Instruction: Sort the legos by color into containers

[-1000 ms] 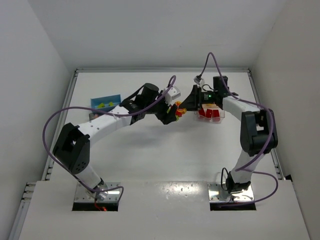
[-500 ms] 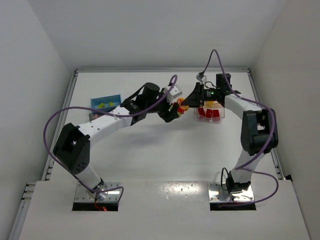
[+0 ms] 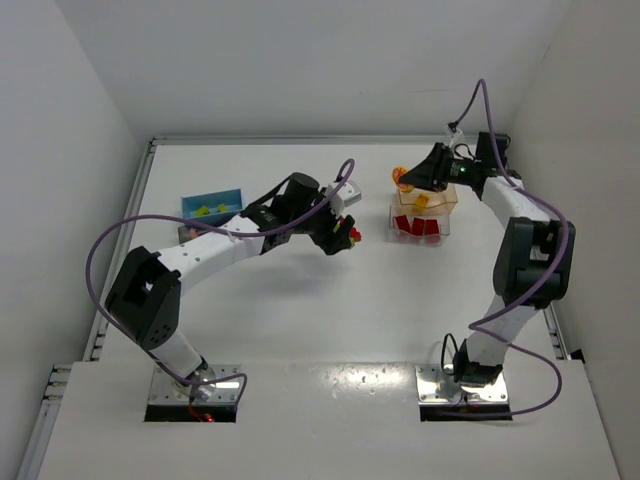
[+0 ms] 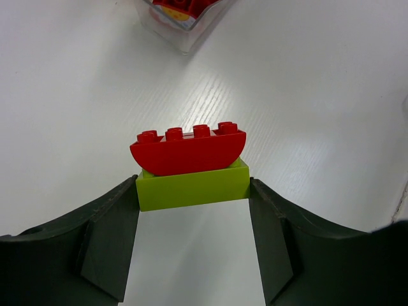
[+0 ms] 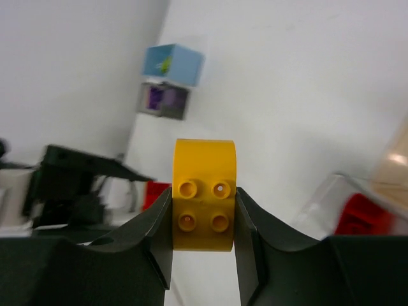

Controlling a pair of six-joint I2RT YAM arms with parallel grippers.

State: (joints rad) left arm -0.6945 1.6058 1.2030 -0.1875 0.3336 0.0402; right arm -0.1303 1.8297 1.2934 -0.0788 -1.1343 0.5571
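A lime block (image 4: 191,189) sits crosswise between the fingers of the left gripper (image 3: 342,238), clamped at both short ends. A red block (image 4: 189,150) is stacked on it just past the fingertips. The right gripper (image 3: 409,180) is closed on a yellow block (image 5: 204,194), its pads pressing the two flat sides and the block's rounded end sticking out beyond the tips. The clear tub (image 3: 446,226), holding red pieces, lies just beside the right fingers and ahead of the left ones. Well beyond the right fingertips stand the blue tub (image 5: 173,64) and the dark tub (image 5: 164,100) (something purple shows inside it). Under both grippers lies the white table (image 3: 300,320), boxed in by plain white walls (image 3: 300,70). The lime and red blocks run lengthwise from finger to finger, the red one's four studs in a row on the side away from the lime. The yellow block's long axis follows the fingers, its four studs facing the wrist camera.
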